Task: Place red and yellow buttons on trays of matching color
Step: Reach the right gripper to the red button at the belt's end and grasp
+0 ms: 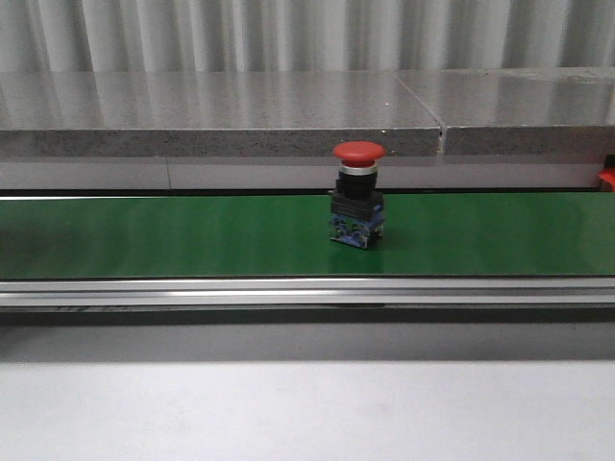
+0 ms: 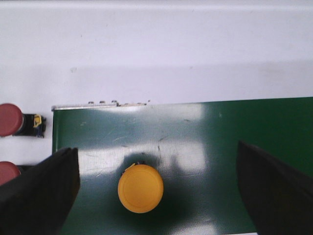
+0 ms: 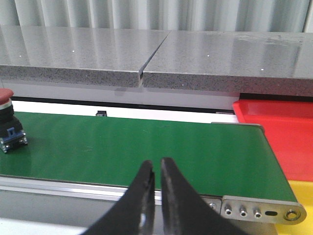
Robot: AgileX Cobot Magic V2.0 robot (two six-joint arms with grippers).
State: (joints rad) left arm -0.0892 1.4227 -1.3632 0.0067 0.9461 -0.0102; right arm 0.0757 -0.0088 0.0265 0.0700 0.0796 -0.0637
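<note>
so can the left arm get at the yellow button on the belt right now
Probably yes. The left gripper is open, its fingers on either side of the yellow button, which stands alone on the green belt. Nothing sits between them; the red buttons lie off the belt's end.

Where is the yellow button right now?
The yellow button shows only in the left wrist view, standing on the green belt near its end, between the open left claw fingers; two red buttons lie just beyond that end.
</note>
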